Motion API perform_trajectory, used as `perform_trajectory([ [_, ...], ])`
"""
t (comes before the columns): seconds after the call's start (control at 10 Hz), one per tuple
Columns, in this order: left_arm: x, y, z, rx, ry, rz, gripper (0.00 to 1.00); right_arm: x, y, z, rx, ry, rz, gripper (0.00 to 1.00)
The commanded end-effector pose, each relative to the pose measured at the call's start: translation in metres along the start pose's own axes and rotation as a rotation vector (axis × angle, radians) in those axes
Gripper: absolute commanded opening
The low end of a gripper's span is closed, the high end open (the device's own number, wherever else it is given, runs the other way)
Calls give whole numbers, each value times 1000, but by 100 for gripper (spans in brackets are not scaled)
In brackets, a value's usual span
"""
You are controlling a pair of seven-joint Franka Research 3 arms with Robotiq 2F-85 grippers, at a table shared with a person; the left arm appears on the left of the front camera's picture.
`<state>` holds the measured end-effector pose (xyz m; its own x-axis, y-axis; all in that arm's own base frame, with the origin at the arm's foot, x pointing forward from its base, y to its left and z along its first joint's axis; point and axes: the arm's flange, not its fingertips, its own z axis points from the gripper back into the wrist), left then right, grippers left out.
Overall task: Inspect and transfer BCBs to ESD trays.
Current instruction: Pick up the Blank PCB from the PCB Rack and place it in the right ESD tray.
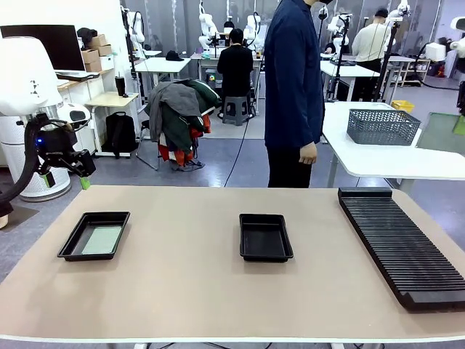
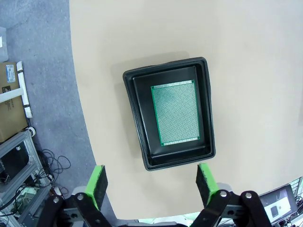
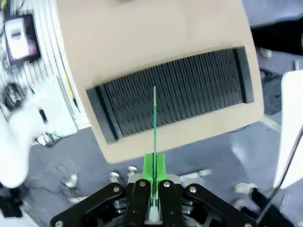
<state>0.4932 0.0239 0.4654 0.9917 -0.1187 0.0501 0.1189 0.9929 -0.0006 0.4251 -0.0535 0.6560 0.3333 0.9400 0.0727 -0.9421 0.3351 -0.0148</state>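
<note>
Now right pincer point(image 3: 155, 163), pinching a BCB point(image 3: 154, 113) edge-on, should lay it flat in the mid-frame empty tray point(image 1: 267, 257); left pincer point(image 2: 151, 182) spread.

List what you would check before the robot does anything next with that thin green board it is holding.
1. Right tool shut on the held BCB, seen edge-on: ok.
2. That board free of the rack slots: ok.
3. Middle ESD tray has nothing in it, room for a board: ok.
4. Left ESD tray has the placed BCB lying flat on its floor: ok.
5. Left tool open, holding nothing, above the left tray: ok.
6. Person's hand hangs beyond the table's far edge: ok.
</note>
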Motion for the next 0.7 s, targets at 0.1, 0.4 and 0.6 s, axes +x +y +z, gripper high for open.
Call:
perform_trajectory([
  [0.1,-1,1,-3,-8,-9,-6,100,34,13,-16,98,-133,-378,2],
  [0.4,-1,1,-3,-8,-9,-6,100,66,34,-58,244,-231,-653,2],
  [0.6,-1,1,-3,-8,-9,-6,100,85,47,-87,350,-320,-781,2],
])
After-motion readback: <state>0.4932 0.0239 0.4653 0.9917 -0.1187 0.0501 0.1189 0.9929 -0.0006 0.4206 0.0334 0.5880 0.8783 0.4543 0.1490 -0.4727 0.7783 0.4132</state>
